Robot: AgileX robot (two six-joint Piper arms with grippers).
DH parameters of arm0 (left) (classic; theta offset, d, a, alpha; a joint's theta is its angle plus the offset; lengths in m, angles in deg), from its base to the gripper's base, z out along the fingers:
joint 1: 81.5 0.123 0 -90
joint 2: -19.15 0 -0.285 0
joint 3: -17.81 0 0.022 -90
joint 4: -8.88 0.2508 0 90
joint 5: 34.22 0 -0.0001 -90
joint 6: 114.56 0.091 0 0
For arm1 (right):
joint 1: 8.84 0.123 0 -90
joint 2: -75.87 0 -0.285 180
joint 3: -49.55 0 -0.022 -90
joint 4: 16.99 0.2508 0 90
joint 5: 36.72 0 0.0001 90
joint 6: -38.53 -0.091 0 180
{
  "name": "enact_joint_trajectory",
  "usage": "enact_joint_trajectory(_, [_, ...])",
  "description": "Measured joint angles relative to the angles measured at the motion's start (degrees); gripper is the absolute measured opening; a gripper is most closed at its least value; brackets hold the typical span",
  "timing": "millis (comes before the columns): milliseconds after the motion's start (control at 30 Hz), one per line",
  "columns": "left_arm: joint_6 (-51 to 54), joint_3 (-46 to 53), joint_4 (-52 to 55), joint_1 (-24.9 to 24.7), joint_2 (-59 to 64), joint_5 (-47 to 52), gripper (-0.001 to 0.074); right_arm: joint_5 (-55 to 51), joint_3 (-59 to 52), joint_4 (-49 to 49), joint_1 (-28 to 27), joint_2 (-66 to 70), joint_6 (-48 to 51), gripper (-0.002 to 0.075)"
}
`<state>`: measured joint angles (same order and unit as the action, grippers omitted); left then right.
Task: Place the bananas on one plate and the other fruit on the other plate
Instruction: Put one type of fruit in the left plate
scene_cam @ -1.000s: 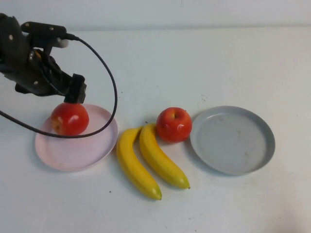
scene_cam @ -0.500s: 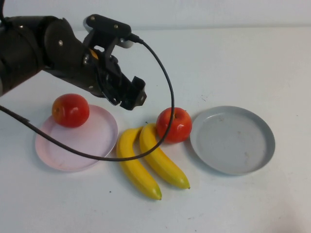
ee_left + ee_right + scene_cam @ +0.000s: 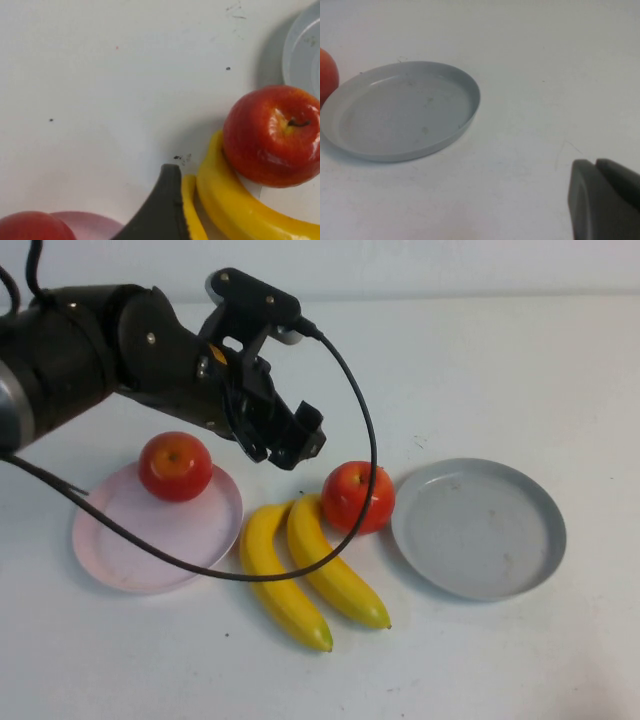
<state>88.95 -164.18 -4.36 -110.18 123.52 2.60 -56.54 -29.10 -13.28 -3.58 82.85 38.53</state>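
Note:
One red apple (image 3: 175,467) rests on the far part of the pale pink plate (image 3: 130,560). The other apple (image 3: 357,497) sits on the table between the bananas and the grey plate (image 3: 478,528), touching the right banana (image 3: 335,565). The left banana (image 3: 275,580) lies beside it. My left gripper (image 3: 298,443) hovers open and empty just behind-left of the second apple. In the left wrist view, one dark finger (image 3: 165,210) shows near that apple (image 3: 272,135) and banana (image 3: 235,210). My right gripper (image 3: 596,170) is shut and empty, beside the grey plate (image 3: 400,112), out of the high view.
The left arm's black cable (image 3: 350,420) loops down over the bananas and the pink plate's near edge. The white table stretches bare behind and to the right of the grey plate.
My left arm has swung right from the pink plate towards the second apple. The apple left on the pink plate has shifted a little to the right.

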Motion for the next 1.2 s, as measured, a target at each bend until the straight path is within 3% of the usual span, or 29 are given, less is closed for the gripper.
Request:
enact_joint_trajectory(633, [25.6,0.0,-20.0,-3.9,10.9,-6.8,0.0669,0.0,0.0,0.0,0.0,0.0,0.0,-0.0017])
enact_joint_trajectory(900, [35.8,0.0,-21.1,-3.9,13.6,-9.7,0.0669,0.0,0.0,0.0,0.0,0.0,0.0,-0.0017])
enact_joint_trajectory(1200, [37.1,-0.9,-21.6,-3.9,16.2,-10.8,0.0669,0.0,0.0,0.0,0.0,0.0,0.0,-0.0017])
